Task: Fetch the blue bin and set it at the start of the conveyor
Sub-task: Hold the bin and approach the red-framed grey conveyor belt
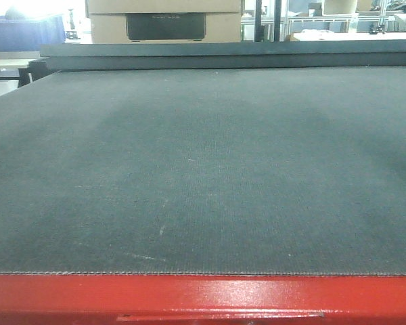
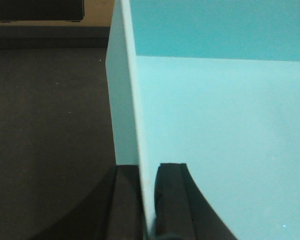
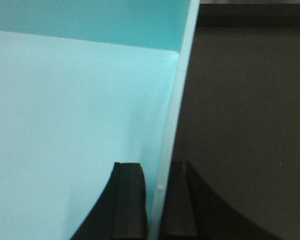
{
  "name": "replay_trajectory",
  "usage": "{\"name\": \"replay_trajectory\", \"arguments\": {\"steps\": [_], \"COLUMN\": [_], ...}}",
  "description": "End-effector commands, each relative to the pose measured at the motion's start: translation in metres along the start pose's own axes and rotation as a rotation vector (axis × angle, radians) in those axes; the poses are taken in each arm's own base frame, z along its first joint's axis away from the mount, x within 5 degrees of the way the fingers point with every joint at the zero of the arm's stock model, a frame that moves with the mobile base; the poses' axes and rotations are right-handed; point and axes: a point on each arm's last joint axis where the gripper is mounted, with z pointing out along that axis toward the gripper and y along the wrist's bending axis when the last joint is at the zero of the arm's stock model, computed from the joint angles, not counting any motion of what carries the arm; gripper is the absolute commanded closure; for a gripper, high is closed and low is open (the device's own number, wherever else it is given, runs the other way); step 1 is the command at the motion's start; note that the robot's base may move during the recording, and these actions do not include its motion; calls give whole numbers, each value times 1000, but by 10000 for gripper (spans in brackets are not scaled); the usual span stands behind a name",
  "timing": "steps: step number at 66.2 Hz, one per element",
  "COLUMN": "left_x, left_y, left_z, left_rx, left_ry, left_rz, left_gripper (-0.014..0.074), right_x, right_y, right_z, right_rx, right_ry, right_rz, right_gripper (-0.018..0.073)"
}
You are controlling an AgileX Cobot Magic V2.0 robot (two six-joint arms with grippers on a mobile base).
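The blue bin [image 2: 220, 130] fills the left wrist view as a smooth turquoise tub seen from inside. My left gripper [image 2: 146, 172] is shut on its left wall, one black finger [image 2: 124, 205] outside and one inside. In the right wrist view the blue bin [image 3: 75, 110] shows again, and my right gripper [image 3: 157, 170] is shut on its right wall in the same way. Dark belt [image 2: 50, 125] lies beside and below the bin on both sides. The front view shows the conveyor start [image 1: 203, 169], a grey textured belt with a glossy red edge [image 1: 203, 298]; neither the bin nor the grippers show there.
A raised dark ledge [image 1: 230, 54] crosses the far end of the belt. Behind it stands a cardboard box [image 1: 164, 20] with a dark handle slot. A blue bulk [image 1: 27, 30] sits at the back left, and metal frames [image 1: 325, 20] at the back right.
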Motion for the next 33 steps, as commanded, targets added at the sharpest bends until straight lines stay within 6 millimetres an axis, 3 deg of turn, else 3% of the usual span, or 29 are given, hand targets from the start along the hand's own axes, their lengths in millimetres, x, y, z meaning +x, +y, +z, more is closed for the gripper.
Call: {"name": "replay_trajectory", "arguments": {"steps": [1,33], "left_x": [-11,-11], "left_y": [-3,-3], "left_z": [-9,-9], "left_rx": [30,30], "left_ry": [-85,-85], "left_rz": [2,2], "left_gripper": [708,708], "right_x": [-5,-5], "right_y": [1,1], "right_z": [-7,-7], "right_rx": [2,2], "right_ry": [-45,-45], "right_rz": [-25,-25], "right_gripper": [711,711]}}
